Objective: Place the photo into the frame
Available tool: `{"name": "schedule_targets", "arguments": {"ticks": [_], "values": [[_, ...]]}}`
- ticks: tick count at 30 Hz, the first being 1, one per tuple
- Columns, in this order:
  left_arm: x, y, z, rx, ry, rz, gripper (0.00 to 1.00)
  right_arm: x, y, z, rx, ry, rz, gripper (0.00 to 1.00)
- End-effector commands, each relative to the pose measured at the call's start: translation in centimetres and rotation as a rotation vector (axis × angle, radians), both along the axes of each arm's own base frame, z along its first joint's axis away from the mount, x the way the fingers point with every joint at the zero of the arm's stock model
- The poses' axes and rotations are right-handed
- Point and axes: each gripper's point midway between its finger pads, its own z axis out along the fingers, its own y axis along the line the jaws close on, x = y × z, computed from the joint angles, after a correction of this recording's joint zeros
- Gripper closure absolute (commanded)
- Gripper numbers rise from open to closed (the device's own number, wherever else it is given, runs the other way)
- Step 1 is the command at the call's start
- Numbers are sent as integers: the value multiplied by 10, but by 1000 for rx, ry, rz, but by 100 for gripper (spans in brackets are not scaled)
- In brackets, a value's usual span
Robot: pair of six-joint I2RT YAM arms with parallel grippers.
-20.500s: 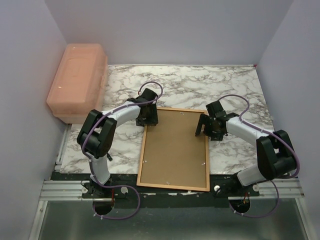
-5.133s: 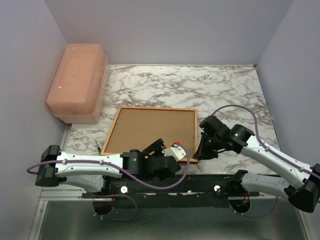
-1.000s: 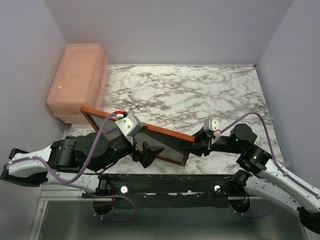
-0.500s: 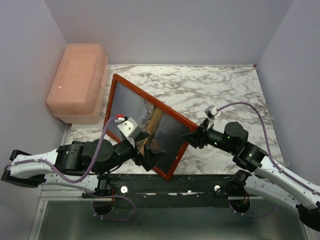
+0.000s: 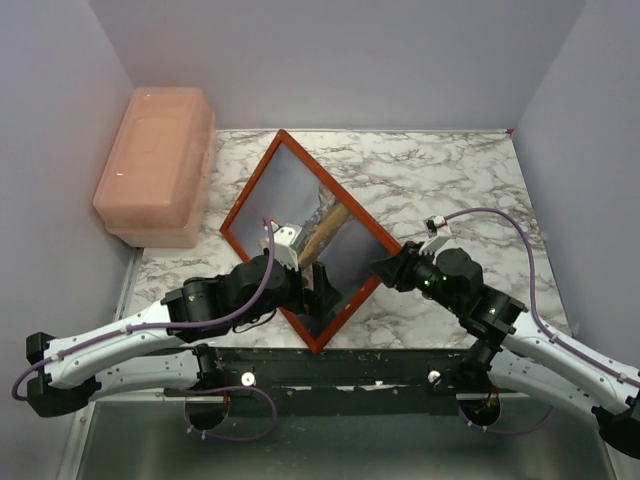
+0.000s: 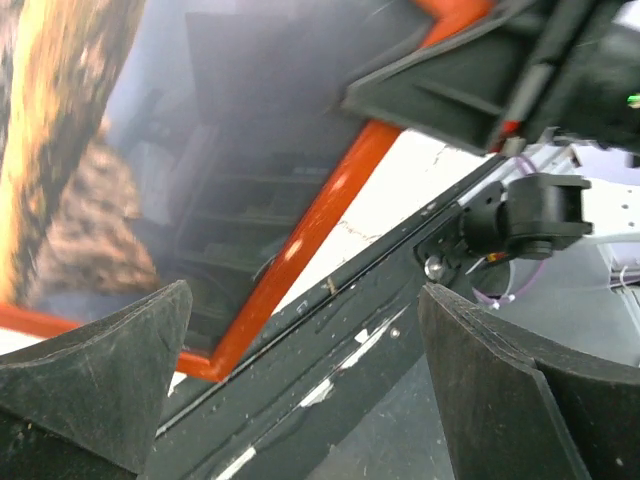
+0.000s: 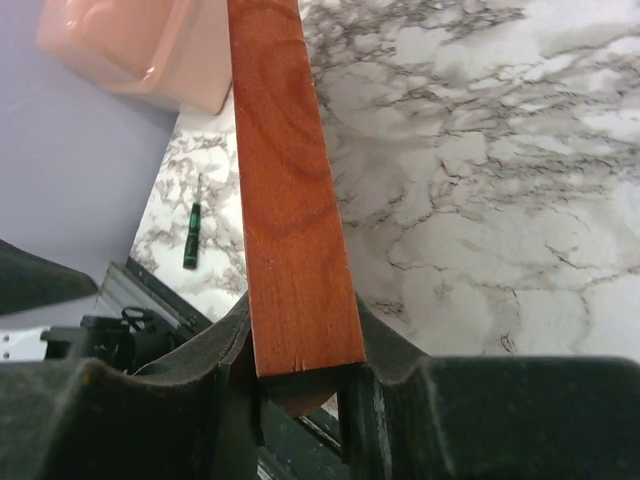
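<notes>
Marble table (image 5: 450, 180) partly hidden behind frame (image 5: 300, 195) in clamped right gripper (image 5: 384, 268); left gripper (image 6: 300, 350) agape.

The frame (image 5: 292, 195), once flat and back-up on the table (image 5: 450, 180), is now raised and turned diamond-wise, its red-orange front showing. The right hand (image 5: 385, 268) now clamps its right corner. The left hand (image 5: 312, 288), wide open, now sits before its lower pane.
</notes>
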Motion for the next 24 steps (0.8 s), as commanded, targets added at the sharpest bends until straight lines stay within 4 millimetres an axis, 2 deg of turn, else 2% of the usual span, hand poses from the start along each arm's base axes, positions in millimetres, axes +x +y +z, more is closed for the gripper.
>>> {"name": "schedule_targets", "arguments": {"ticks": [1,2,6,9,13,16,18,24], "values": [[-2,3,-44,-61,257,44,1,13,-55,-81,-287,133,-246,99],[3,6,-51,-66,281,68,1,11,-57,-90,-299,154,-254,99],[11,22,-82,-77,355,157,2,5,-65,-123,-326,240,-300,88],[14,38,-107,-58,403,237,2,3,-68,-138,-319,272,-331,69],[20,63,-135,-20,437,359,2,3,-72,-150,-295,282,-369,66],[23,79,-156,10,451,432,2,2,-79,-158,-264,292,-420,59],[24,86,-170,28,467,460,2,1,-84,-163,-241,299,-455,55],[26,95,-199,75,509,504,2,-4,-100,-177,-175,320,-547,54]]}}
